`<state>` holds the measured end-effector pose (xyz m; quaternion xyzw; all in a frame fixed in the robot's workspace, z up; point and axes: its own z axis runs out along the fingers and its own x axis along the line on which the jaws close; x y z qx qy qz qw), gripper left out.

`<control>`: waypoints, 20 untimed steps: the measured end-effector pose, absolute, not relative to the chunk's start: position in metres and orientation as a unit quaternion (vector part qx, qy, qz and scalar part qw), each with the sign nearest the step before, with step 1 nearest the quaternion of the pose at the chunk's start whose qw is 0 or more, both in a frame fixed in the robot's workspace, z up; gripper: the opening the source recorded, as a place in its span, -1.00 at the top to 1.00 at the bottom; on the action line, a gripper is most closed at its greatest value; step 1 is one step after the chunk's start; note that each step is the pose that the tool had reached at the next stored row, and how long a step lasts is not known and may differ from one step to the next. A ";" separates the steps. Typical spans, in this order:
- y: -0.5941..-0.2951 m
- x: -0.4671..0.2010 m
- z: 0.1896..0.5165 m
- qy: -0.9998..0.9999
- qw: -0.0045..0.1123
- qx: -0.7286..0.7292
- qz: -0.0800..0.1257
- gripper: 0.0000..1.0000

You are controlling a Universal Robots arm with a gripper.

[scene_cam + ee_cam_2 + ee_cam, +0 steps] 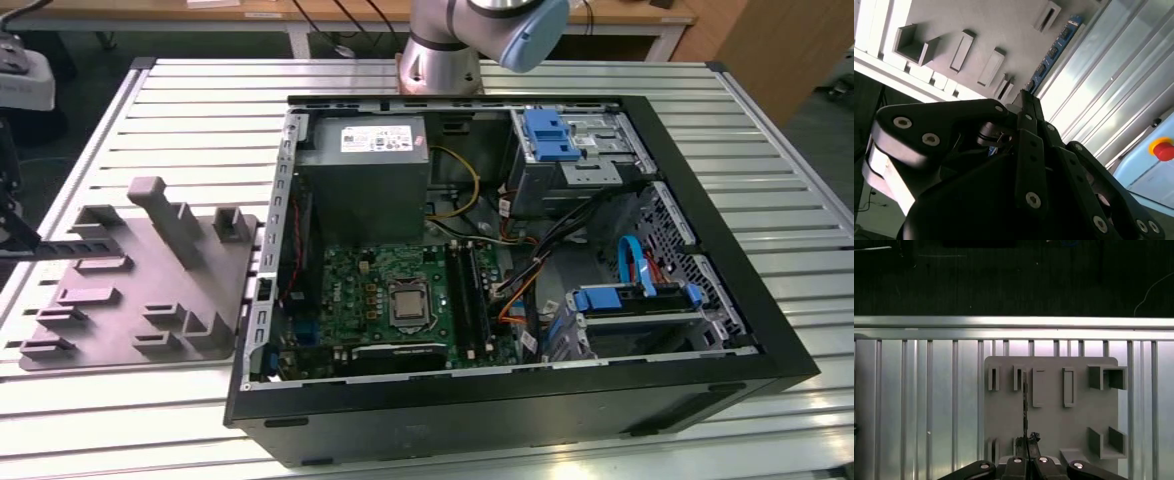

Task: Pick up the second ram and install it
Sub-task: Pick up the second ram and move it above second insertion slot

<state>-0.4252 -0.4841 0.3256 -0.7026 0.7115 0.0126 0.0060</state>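
Note:
The second ram (1025, 405) shows edge-on as a thin dark strip standing across the grey parts tray (1054, 430). In the second wrist view the second ram (1054, 50) is bluish with black chips and runs away from the fingertips over the tray (1004, 30). My gripper (1028, 441) is shut on one end of the stick, as also seen in the second wrist view (1026, 97). At the exterior view's far left, the gripper (20, 240) holds the ram (67, 246) level over the tray (134, 340). The stick is lifted off the tray.
The open computer case (534, 400) lies at the exterior view's right of the tray, with the green motherboard (360, 290), grey power supply (360, 190) and blue drive bays (641, 300) inside. The slatted metal table (747, 120) carries everything. A red stop button (1164, 150) stands nearby.

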 end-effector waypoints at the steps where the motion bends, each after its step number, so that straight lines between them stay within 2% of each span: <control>1: -0.484 -0.425 0.329 0.711 0.006 -0.703 0.013 0.77; 16: -0.484 -0.425 0.379 0.711 0.006 -0.703 0.013 0.77; 20: -0.484 -0.425 0.383 0.711 0.006 -0.703 0.013 0.77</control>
